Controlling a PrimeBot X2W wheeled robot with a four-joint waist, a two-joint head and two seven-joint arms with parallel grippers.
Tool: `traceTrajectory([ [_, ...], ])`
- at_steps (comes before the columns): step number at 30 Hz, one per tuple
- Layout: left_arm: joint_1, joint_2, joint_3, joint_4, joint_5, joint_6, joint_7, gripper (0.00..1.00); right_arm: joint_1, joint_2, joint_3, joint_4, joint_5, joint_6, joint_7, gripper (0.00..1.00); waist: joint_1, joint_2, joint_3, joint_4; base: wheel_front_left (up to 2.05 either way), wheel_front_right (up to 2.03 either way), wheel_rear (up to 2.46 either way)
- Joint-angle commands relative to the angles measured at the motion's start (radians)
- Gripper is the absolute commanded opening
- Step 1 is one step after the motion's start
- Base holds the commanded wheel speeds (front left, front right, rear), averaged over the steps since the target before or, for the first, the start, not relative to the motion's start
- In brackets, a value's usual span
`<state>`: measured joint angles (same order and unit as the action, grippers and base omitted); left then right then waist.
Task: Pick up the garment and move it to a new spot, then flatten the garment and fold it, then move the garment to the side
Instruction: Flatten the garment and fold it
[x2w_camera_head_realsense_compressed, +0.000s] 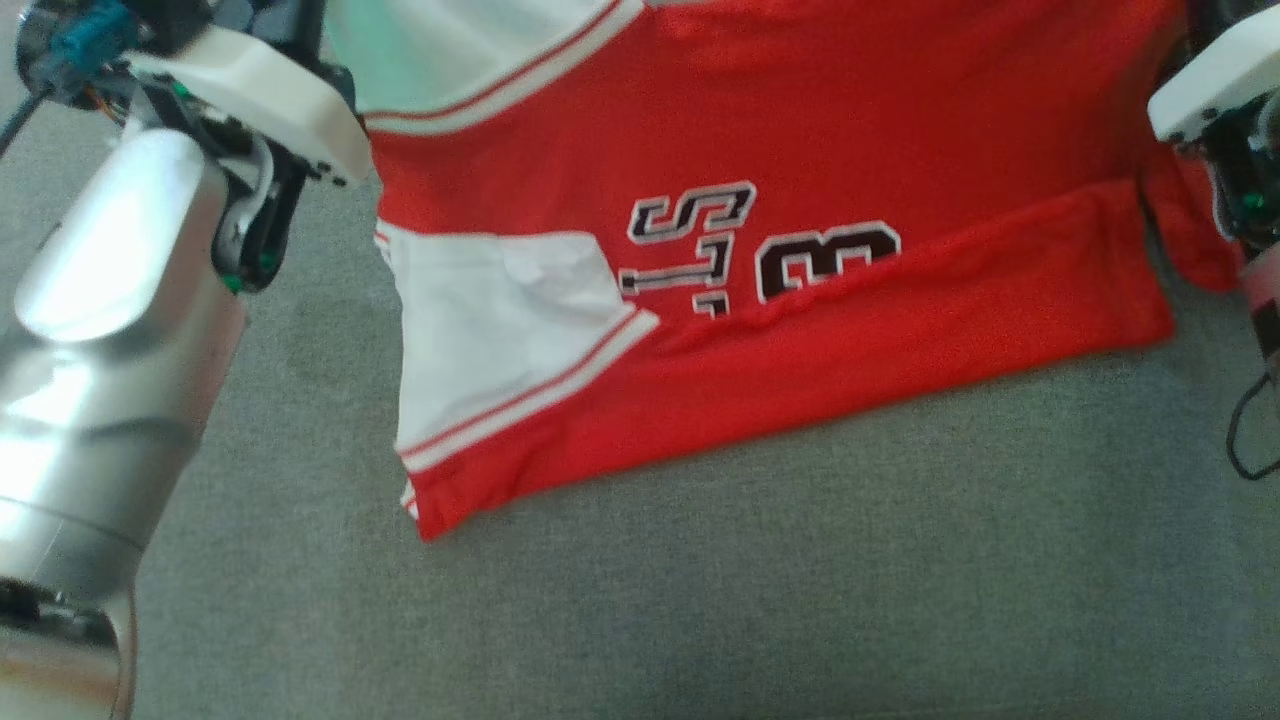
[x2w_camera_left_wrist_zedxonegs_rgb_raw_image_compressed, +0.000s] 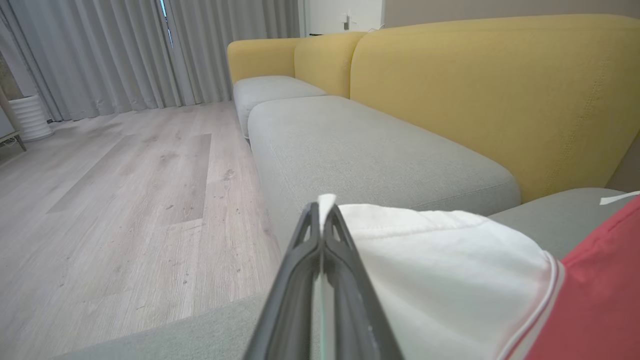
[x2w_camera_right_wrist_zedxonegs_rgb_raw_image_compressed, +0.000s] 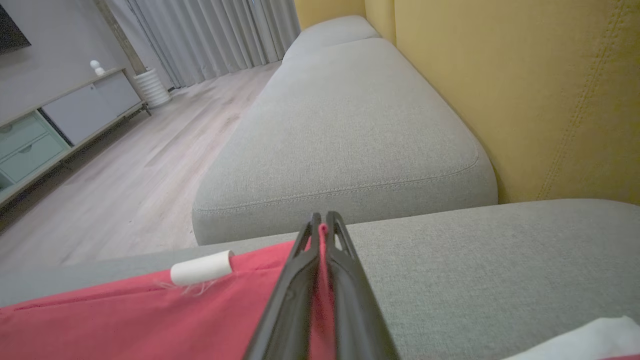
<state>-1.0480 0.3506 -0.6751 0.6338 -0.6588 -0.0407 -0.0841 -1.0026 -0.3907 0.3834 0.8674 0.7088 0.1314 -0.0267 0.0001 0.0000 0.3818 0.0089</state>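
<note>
Red jersey cloth with white sleeves is spreading across the grey sofa seat (x2w_camera_head_realsense_compressed: 700, 600) in front of you, the garment (x2w_camera_head_realsense_compressed: 800, 130) lying partly doubled over so that a red band is covering the lower half of its black-and-white lettering (x2w_camera_head_realsense_compressed: 760, 250). Your left gripper (x2w_camera_left_wrist_zedxonegs_rgb_raw_image_compressed: 323, 210) is pinching the edge of a white sleeve (x2w_camera_left_wrist_zedxonegs_rgb_raw_image_compressed: 440, 270), jaws clenched on the cloth with the tips nearly meeting. Your right gripper (x2w_camera_right_wrist_zedxonegs_rgb_raw_image_compressed: 322, 220) is doing the same on a thin red edge, near a small white label (x2w_camera_right_wrist_zedxonegs_rgb_raw_image_compressed: 201, 267). Yellow backrests (x2w_camera_left_wrist_zedxonegs_rgb_raw_image_compressed: 500, 90) are rising behind the seat, and pale wooden floor (x2w_camera_left_wrist_zedxonegs_rgb_raw_image_compressed: 125, 200) is running off to one side. You are likely handling something light, limp and a little slick: it is going to sag between the two holds, drag on the rough upholstery and carry its creases along rather than shedding them. Judging from this, you are better off taking it at the seamed edges and corners, where the trim is giving the thin cloth some body, and keeping the two holds well apart so the panel is hanging taut. A pinch this shallow is risking a slip if either arm is pulling sharply.
</note>
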Motion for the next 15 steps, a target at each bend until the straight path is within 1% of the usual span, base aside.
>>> traceTrajectory([
  [1,-0.067,0.031,0.050,-0.002,0.008,0.002,-0.021,0.00,-0.033,0.005,0.009,-0.031,0.021,-0.001,-0.022,0.00,-0.0001,0.0000,0.001,-0.002,0.00,0.00,0.00],
  [3,-0.088,0.020,0.052,0.025,0.011,-0.003,-0.045,0.00,-0.041,0.009,0.015,-0.031,0.045,-0.001,-0.037,0.00,-0.0001,0.0000,0.000,-0.002,0.00,0.00,0.00],
  [8,-0.106,-0.007,0.033,0.081,0.013,-0.033,-0.079,0.00,-0.045,0.002,0.044,-0.021,0.091,-0.001,-0.056,0.00,-0.0001,0.0000,-0.009,0.008,0.00,0.00,0.00],
  [11,-0.100,-0.013,0.019,0.098,0.011,-0.049,-0.089,0.00,-0.036,-0.008,0.058,-0.015,0.122,-0.001,-0.057,0.00,-0.0001,0.0000,-0.016,0.018,0.00,0.00,0.00],
  [15,-0.062,-0.016,0.003,0.094,-0.023,-0.071,-0.078,0.00,0.001,-0.029,0.086,-0.018,0.169,-0.001,-0.038,0.00,-0.0001,0.0000,-0.037,0.030,0.00,0.00,0.00],
])
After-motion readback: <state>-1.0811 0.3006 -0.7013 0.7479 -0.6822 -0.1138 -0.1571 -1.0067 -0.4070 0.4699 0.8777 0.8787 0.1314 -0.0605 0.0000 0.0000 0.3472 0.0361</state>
